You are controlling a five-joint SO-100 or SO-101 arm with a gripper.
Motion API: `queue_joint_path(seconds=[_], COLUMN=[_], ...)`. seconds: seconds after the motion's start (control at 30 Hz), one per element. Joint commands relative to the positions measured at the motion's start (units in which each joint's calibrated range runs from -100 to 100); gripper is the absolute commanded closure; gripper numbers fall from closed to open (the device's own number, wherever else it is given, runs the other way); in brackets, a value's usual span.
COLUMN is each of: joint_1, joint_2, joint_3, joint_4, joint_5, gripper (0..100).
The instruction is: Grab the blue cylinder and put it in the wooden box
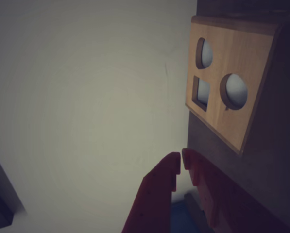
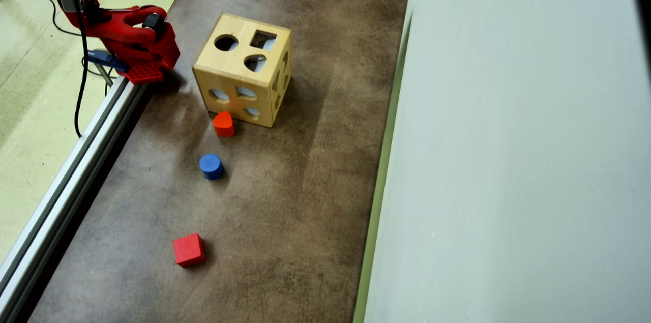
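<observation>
Surface (image 2: 315, 170): brown, mottled, carrying the box and three blocks; pale wall along the right edge of the overhead view, metal rail along the left.
Wooden box (image 2: 243, 69): light-wood cube, upright near the far end of the surface; top face with a round hole, a square hole and a rounded one. Seen side-on in the wrist view (image 1: 230, 82).
Arm: red, folded back at the top-left corner of the overhead view, base by the rail, well apart from every block.
Gripper (image 1: 181, 162): clenched, the two red tips almost touching, nothing between them; aimed past the box toward the wall.
Red cube (image 2: 188, 250): nearest the bottom of the overhead view, well apart from the rest.
Red-orange rounded block (image 2: 223, 123): just beside the box's near face.
Blue cylinder (image 2: 211, 166): standing on a flat end, between the rounded block and the red cube, nearer the former; free on the surface, untouched.
Step in hand: by the look of it, the very start; reach not yet begun.
Next move: likely opening the gripper, swinging out over the blue cylinder, descending to straddle its round sides, then closing; round hole on the box top the probable target afterwards.
</observation>
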Motion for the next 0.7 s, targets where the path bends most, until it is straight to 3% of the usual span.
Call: queue_joint_path(seconds=[0.0,0.47,0.67], joint_1=[-0.34,-0.79,-0.34], joint_2=[0.01,0.18,6.72], joint_3=[-0.86,-1.04,-2.74], joint_4=[-0.07,-0.15,-0.15], joint_5=[0.34,0.54,0.49], gripper=[98,98,91])
